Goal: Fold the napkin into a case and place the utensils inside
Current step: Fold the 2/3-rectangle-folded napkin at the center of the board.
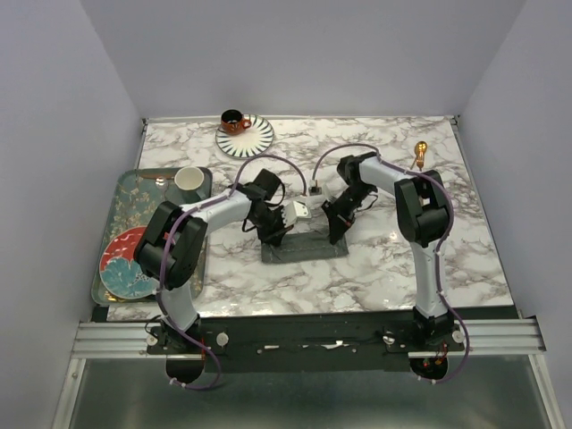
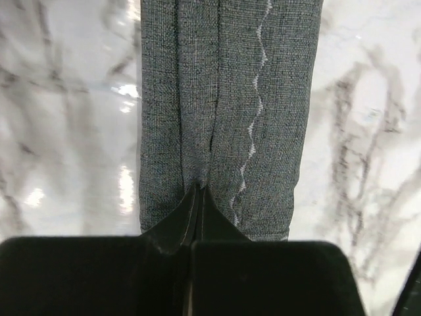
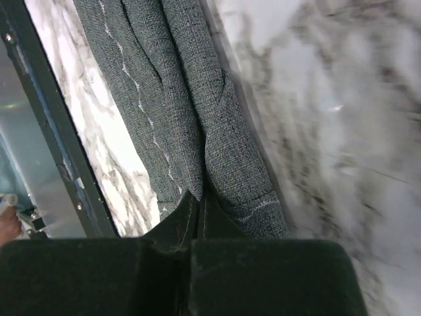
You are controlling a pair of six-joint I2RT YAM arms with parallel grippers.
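There is one napkin. Two arms show, the left arm and the right arm. There are two cups, an orange cup and a white cup, and one saucer. One tray carries one plate, a red and blue plate. One gold utensil is certain; a thin brown thing on the tray is too small to identify.
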